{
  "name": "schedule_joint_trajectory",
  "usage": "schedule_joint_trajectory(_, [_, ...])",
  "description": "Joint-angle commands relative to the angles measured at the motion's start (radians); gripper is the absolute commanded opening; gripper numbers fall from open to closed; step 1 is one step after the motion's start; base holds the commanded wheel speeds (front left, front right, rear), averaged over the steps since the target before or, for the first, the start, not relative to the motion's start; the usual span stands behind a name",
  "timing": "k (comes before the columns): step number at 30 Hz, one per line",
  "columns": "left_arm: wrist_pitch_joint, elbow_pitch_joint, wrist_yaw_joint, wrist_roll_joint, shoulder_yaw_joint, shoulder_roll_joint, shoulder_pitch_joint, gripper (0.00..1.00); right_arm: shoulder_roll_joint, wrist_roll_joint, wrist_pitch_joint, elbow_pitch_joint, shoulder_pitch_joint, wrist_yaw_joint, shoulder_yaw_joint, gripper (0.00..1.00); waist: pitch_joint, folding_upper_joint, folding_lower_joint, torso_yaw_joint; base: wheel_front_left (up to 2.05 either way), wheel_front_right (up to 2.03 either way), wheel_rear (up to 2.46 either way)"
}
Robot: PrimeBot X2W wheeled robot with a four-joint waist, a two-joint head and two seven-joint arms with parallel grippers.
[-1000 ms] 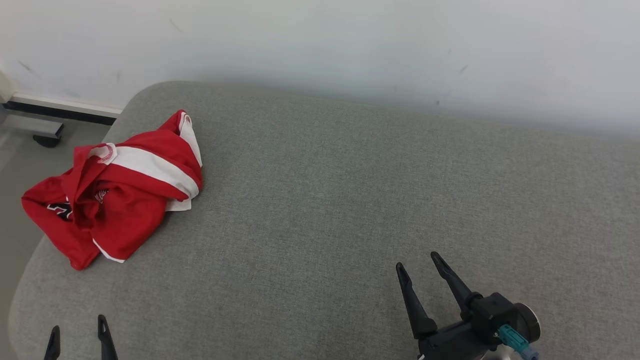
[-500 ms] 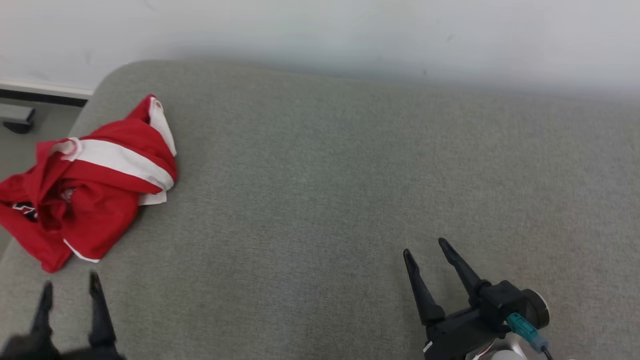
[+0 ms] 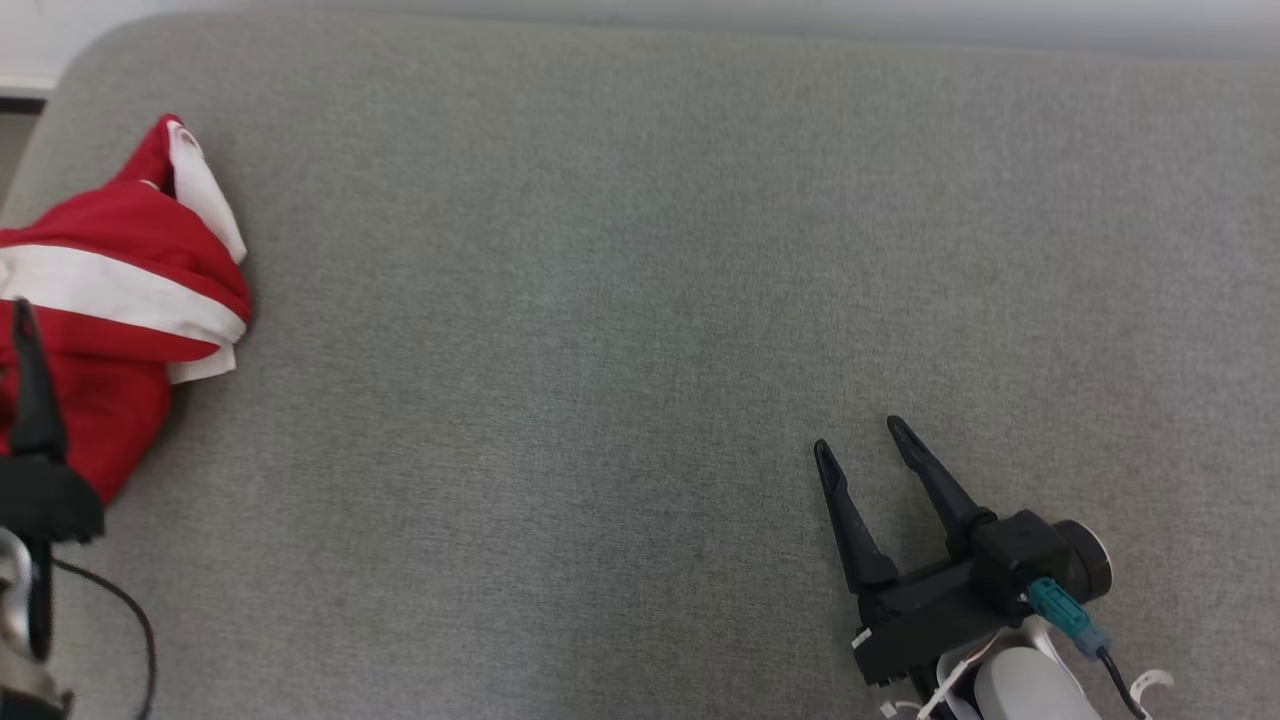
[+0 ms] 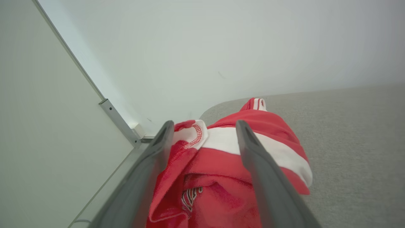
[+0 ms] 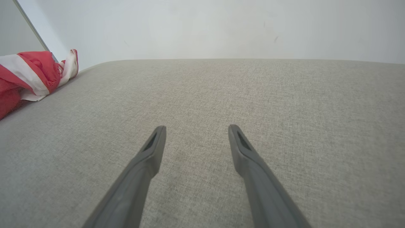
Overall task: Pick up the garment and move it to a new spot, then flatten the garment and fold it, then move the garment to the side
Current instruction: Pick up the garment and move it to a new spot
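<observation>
Far left first: the garment (image 3: 120, 290) is a crumpled red heap with white bands, sitting on the left end of the grey cushion (image 3: 600, 300), right by its rounded corner. My left gripper (image 4: 205, 126) is the one on the job here. Its jaws are spread wide with nothing in them, and the heap lies straight ahead of it and a bit below, framed between the two fingers. The pile's long axis looks like it runs front to back, roughly along the way my fingers point, with the white band (image 4: 221, 142) crossing between them. So I'd guess it's a matter of dropping down and closing, no sideways hunting.

The head view cuts the shirt off at its edge and gives me one dark finger (image 3: 30, 380) over the red cloth. The left wrist view fills that in: a stitched white trim, a bit of print low in the folds, and the wall (image 4: 221, 47) behind.

Then a long bare stretch of cushion. Over on the right, my right gripper (image 3: 858, 435) hovers spread and empty, well apart from the garment.
</observation>
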Motion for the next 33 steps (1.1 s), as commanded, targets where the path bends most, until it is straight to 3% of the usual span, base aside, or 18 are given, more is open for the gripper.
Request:
schedule_joint_trajectory(1, [0.001, 0.03, -0.005, -0.001, -0.004, 0.018, -0.038, 1.0, -0.005, 0.003, 0.0, -0.001, -0.015, 0.003, 0.005, 1.0, 0.057, -0.0001, -0.0002, -0.028, 0.0, 0.0, 0.0])
schedule_joint_trajectory(9, [0.061, 0.224, 0.012, 0.025, -0.032, 0.095, -0.201, 1.0, -0.024, 0.009, 0.0, 0.008, -0.042, 0.002, 0.004, 1.0, 0.119, -0.0001, -0.0002, -0.049, 0.0, 0.0, 0.0])
schedule_joint_trajectory(18, [0.261, 0.405, 0.059, -0.002, -0.027, 0.091, -0.28, 1.0, -0.018, 0.011, 0.003, 0.03, -0.044, 0.001, 0.002, 1.0, 0.122, -0.0001, -0.0002, -0.056, 0.0, 0.0, 0.0])
schedule_joint_trajectory(19, [0.281, 0.421, 0.058, -0.009, -0.026, 0.086, -0.283, 0.86, -0.016, 0.013, 0.003, 0.031, -0.045, 0.001, 0.003, 1.0, 0.12, -0.0001, -0.0002, -0.057, 0.0, 0.0, 0.0])
schedule_joint_trajectory(20, [0.29, 0.431, 0.053, -0.009, -0.027, 0.084, -0.285, 0.33, -0.015, 0.013, 0.003, 0.032, -0.047, 0.001, 0.005, 1.0, 0.118, -0.0001, -0.0002, -0.059, 0.0, 0.0, 0.0])
schedule_joint_trajectory(21, [0.297, 0.44, 0.052, -0.014, -0.025, 0.084, -0.288, 0.0, -0.013, 0.015, 0.003, 0.034, -0.049, 0.001, 0.007, 1.0, 0.116, -0.0001, -0.0002, -0.06, 0.0, 0.0, 0.0])
schedule_joint_trajectory(33, [0.125, 0.35, 0.012, -0.027, -0.082, 0.097, -0.339, 0.0, 0.026, 0.036, 0.0, 0.046, -0.018, 0.001, 0.003, 1.0, -0.002, -0.0001, -0.0002, -0.09, 0.0, 0.0, 0.0])
